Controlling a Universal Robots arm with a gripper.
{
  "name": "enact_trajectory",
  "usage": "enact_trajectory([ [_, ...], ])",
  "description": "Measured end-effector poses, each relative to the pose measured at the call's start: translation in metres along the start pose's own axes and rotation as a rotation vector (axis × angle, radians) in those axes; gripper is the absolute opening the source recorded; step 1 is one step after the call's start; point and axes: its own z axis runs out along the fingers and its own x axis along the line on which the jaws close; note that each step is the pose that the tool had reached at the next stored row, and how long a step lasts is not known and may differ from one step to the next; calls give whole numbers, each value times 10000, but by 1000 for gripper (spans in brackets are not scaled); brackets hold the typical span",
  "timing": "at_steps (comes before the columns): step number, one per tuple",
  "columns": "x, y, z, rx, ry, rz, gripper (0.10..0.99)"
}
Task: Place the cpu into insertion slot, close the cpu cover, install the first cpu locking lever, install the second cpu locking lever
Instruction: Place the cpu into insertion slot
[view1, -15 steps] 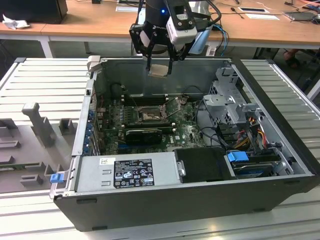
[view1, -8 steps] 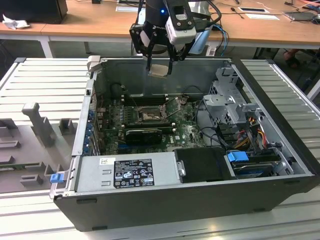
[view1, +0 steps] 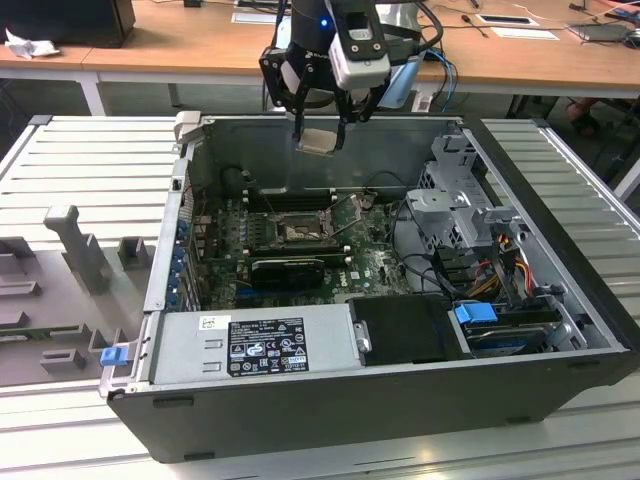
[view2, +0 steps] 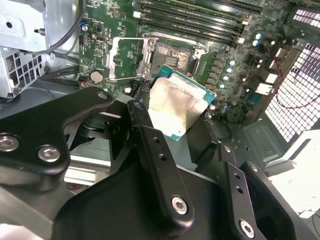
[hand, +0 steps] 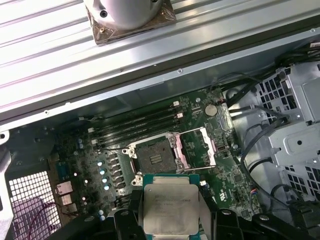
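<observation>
- The cpu (hand: 170, 205) is hanging in the air above the open computer case (view1: 300, 400), well clear of the motherboard (view1: 370, 265) and touching nothing but the gripper. Its pale metal top is facing up.
- The fingers (view1: 296, 120) are spread wide around the cpu, pinching it by two opposite edges. With so thin a hold, I'm thinking any knock could be twisting the chip or dropping it onto the board.
- The insertion slot (hand: 152, 159) is lying open below, with its contact field exposed. I cannot tell whether the chip is lined up over it. If it is coming down skewed or tilted, it could be bending contacts or sitting proud of the frame.
- The cpu cover (hand: 197, 147) is lying flipped back just beside the slot. A descent drifting that way could be catching its edge.
- The memory slots (hand: 135, 125) are running alongside the socket, and cables (hand: 255, 145) are looping near the drive cage (view1: 450, 190), so there is more to snag.
- The case is resting on the ribbed grey counter (view1: 90, 160). A hard push downward could be shifting it.
</observation>
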Motion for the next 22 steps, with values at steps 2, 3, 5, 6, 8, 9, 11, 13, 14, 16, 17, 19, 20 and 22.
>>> enact_trajectory([
  [2, 0, 0, 0, 0, -6, 61, 537],
  [3, 0, 0, 1, -1, -9, 95, 537],
  [5, 0, 0, 1, -3, -14, 164, 537],
  [6, 0, 0, 2, -4, -18, 200, 537],
  [8, 0, 0, 2, -5, -21, 243, 537],
  [9, 0, 0, 3, -5, -25, 277, 537],
  [11, 0, -1, 6, -7, -32, 356, 537],
  [13, 0, -1, 7, -8, -37, 416, 537],
  [14, 0, -1, 8, -8, -41, 462, 537],
  [16, 0, -1, 12, -11, -50, 558, 537],
  [17, 0, -1, 12, -11, -54, 605, 537],
  [19, 0, -1, 14, -13, -61, 682, 537],
  [20, 0, -1, 15, -14, -64, 713, 537],
  [22, 0, -2, 16, -15, -72, 805, 537],
])
